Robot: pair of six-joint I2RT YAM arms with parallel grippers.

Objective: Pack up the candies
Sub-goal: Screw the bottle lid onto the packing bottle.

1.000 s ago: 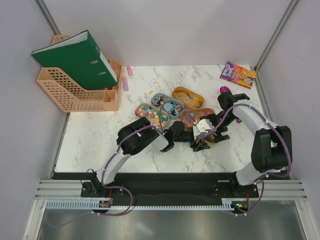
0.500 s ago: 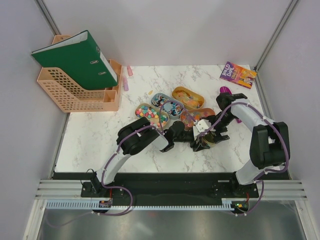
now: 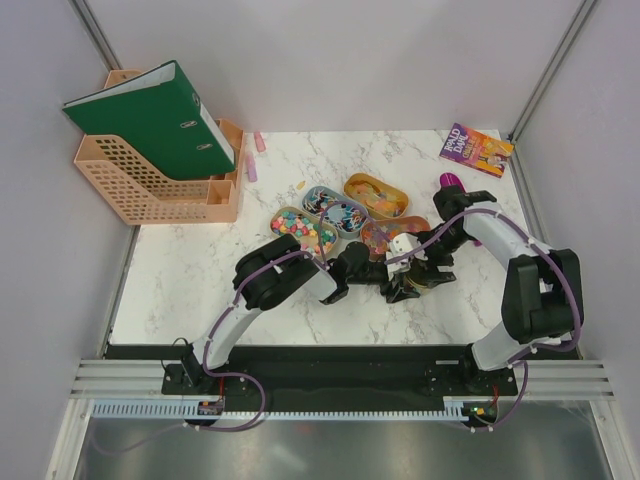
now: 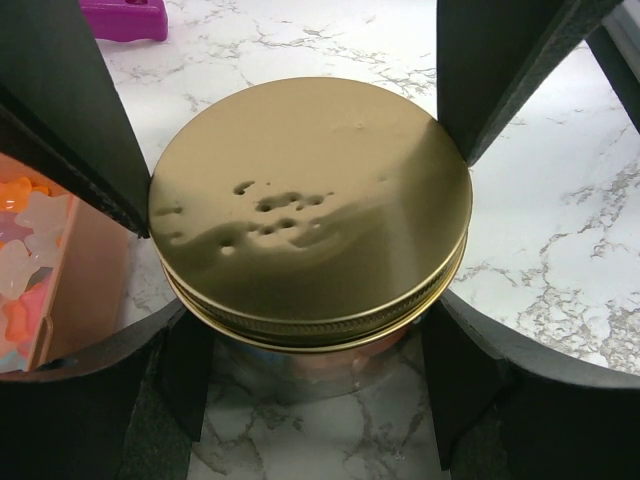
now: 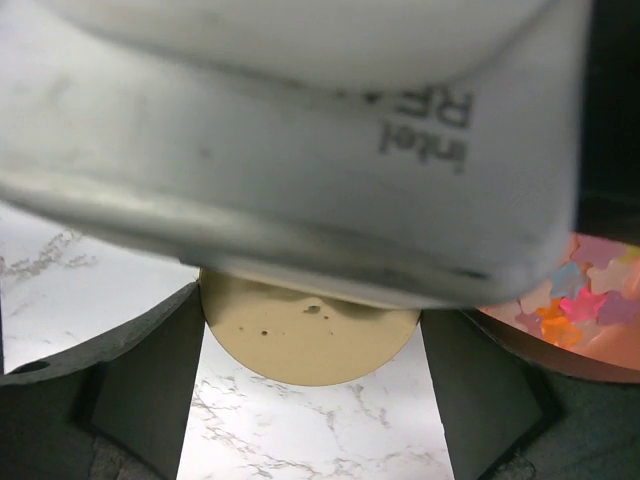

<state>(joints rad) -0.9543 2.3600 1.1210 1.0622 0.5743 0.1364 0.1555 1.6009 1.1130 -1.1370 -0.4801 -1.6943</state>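
The candies lie in four oval trays: multicoloured bits [image 3: 303,230], blue-wrapped pieces [image 3: 335,210], yellow gummies [image 3: 375,195] and orange-red gummies [image 3: 385,236]. The gummies also show in the left wrist view [image 4: 20,270] and in the right wrist view [image 5: 580,290]. A glass jar [image 4: 320,365] with a round gold lid [image 4: 310,200] stands just in front of the trays. My left gripper [image 4: 310,340] is shut on the jar's body. My right gripper [image 5: 310,320] reaches over from the right, and its fingers [image 5: 150,400] press the rim of the lid [image 5: 310,345]. The left wrist camera hides most of the lid there.
A magenta scoop [image 3: 450,182] lies right of the trays and also shows in the left wrist view [image 4: 125,18]. A book [image 3: 476,148] lies at the back right. A peach file rack [image 3: 160,190] with a green binder [image 3: 150,115] stands at the back left.
My right wrist has turned and shifted slightly over the lid. The left arm and the jar have stayed put.
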